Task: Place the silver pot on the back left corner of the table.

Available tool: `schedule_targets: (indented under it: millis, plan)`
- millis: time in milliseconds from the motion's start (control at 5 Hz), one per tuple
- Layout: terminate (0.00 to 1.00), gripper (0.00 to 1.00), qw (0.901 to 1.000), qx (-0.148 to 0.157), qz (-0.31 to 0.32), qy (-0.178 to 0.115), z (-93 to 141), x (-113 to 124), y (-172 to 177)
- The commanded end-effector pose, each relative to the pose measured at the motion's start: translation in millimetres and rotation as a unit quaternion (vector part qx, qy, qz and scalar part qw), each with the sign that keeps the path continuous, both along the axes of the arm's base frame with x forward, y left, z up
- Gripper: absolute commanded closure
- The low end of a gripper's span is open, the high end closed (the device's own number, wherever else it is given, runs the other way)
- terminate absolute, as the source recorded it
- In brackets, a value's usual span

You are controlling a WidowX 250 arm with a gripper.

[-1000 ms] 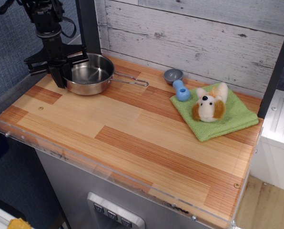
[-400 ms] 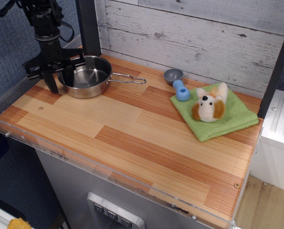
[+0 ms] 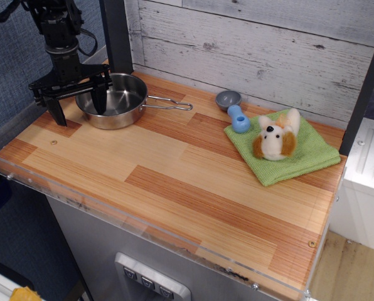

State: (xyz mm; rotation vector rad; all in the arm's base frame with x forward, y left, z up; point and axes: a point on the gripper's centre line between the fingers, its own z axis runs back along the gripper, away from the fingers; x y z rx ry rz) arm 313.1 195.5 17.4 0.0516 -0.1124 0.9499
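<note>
Change: since a second ago the gripper [image 3: 78, 103] has let go of the pot's rim and spread wide.
Gripper: fingers apart, one inside the silver pot [image 3: 117, 99], one outside its 9 o'clock wall.
Pot: upright at the table's [image 3: 174, 182] back left corner.
Handle: long axis runs toward 3 o'clock, pointing at the scoop [image 3: 233, 108].
Cloth [image 3: 287, 153]: carries a plush dog [image 3: 275, 139].
</note>
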Motion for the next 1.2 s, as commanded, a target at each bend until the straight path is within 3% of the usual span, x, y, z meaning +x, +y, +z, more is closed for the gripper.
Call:
schedule_targets:
  millis: [0,600,800,1000]
  plan:
    - [0.00,0.00,0.9958,-0.002,-0.014,-0.090,55,12,-8]
    - [0.00,0.00,0.9909,-0.003,-0.041,-0.128,124,-3,-52]
    - [0.00,0.00,0.9877,-0.007,-0.053,-0.147,139,-8,-64]
    - [0.00,0.00,0.9877,-0.007,-0.053,-0.147,139,-8,-64]
